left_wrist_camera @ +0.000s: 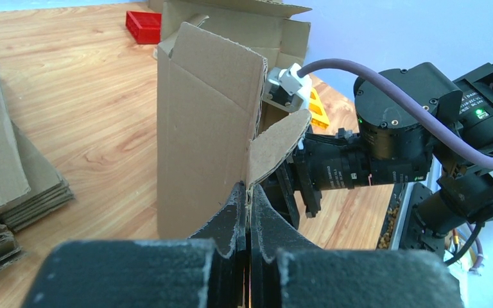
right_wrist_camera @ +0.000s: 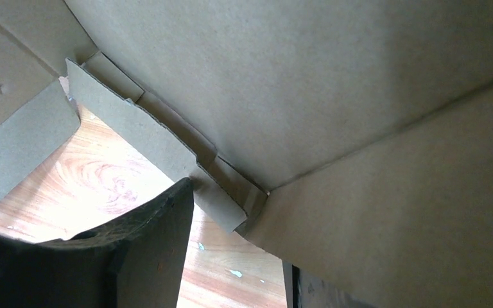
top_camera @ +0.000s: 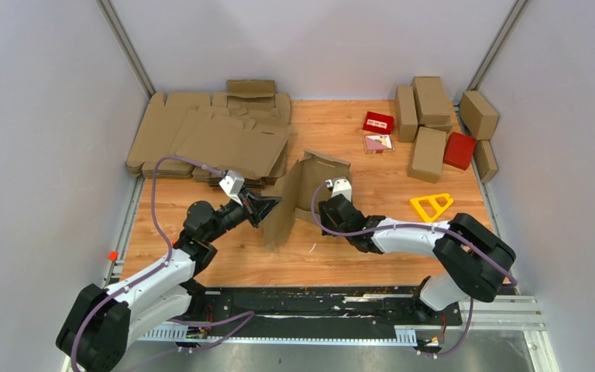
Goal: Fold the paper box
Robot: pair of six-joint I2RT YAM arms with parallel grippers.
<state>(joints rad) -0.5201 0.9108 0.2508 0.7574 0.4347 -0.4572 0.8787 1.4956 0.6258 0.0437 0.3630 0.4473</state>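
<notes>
Left gripper [left_wrist_camera: 247,196]: black fingers clenched flat together on the edge of a rounded tab of the paper box [left_wrist_camera: 199,128], a plain brown cardboard die-cut sheet.
Paper box: stands upright, partly folded, at mid-table between the two grippers, its panels and flaps raised and its lower edge on the wooden table [top_camera: 356,260].
Right gripper [top_camera: 322,211]: pressed in against the box's inner panels. One black finger [right_wrist_camera: 147,244] shows beside a notched cardboard tab, and whether the pair grasps it cannot be told.
Right arm wrist: small white lettering, too small to read.
Far left: stack of flat brown cardboard blanks [top_camera: 217,139].
Far right: finished brown boxes [top_camera: 428,151], red boxes [top_camera: 459,149], a small printed card [top_camera: 378,142] with illegible print, and a yellow triangular plastic frame [top_camera: 431,205].
</notes>
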